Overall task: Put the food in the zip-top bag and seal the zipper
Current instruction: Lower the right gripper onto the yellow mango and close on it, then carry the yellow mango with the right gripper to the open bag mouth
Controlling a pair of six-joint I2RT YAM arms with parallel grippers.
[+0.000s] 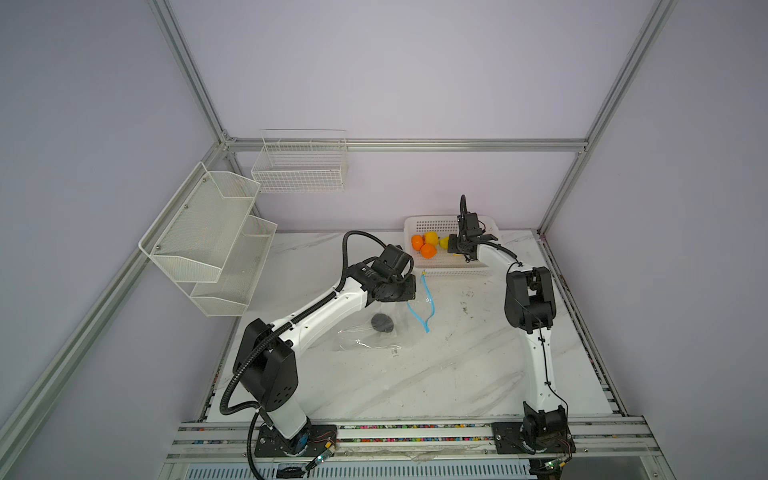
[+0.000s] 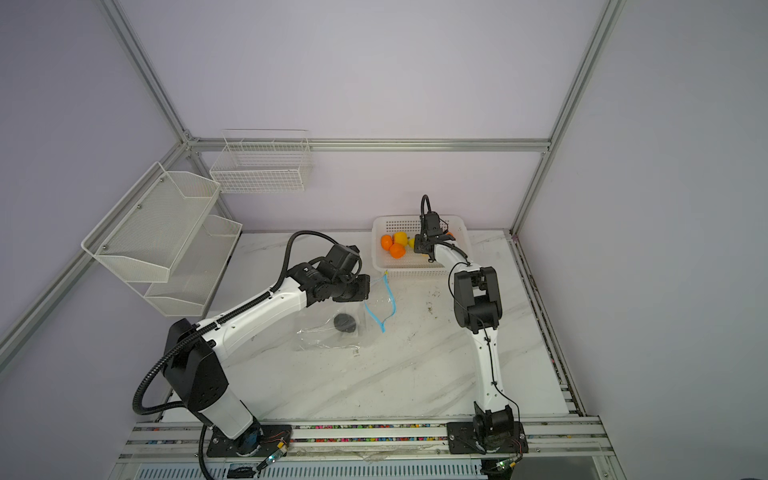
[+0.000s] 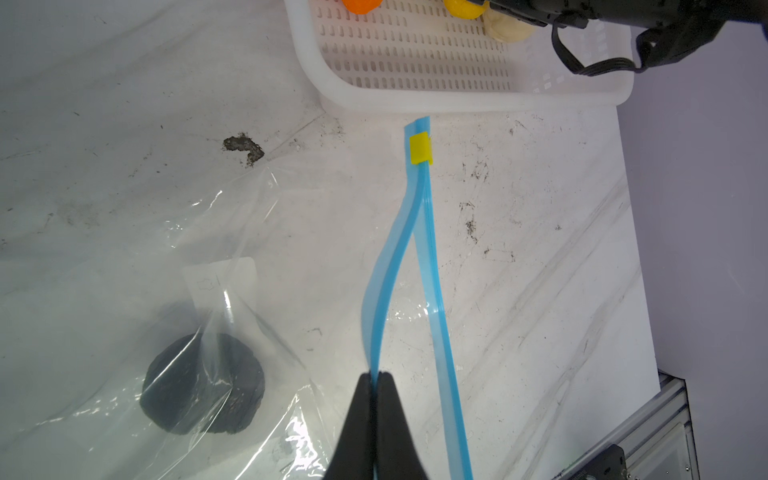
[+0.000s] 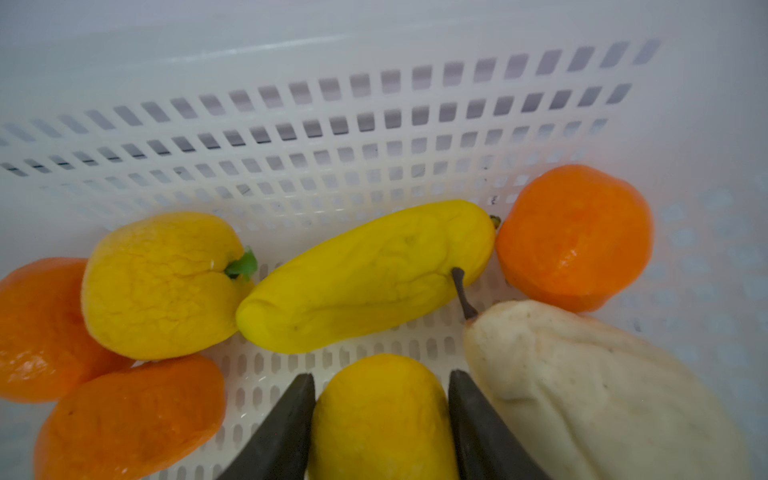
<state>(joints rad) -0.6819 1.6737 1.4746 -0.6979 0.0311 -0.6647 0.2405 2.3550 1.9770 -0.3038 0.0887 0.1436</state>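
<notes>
Your left end effector (image 3: 378, 376) pinches the zipper (image 3: 430, 270), bag (image 3: 124, 232) gaping. Your right end effector (image 4: 382, 382) grips a yellow fruit (image 4: 382, 419) in the basket (image 4: 332, 124). Lift it straight up so you don't drag the cream pear (image 4: 582, 395).

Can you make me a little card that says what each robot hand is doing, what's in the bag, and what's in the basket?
left tool: shut on one lip of the blue zipper, mouth parted
right tool: shut on a round yellow fruit in the white basket
zip-top bag: lying on the table, holds the dark lump
slider: yellow, at the zipper end nearest the basket
also in basket: three orange balls, long yellow fruit, yellow piece with a green stem, cream pear
</notes>
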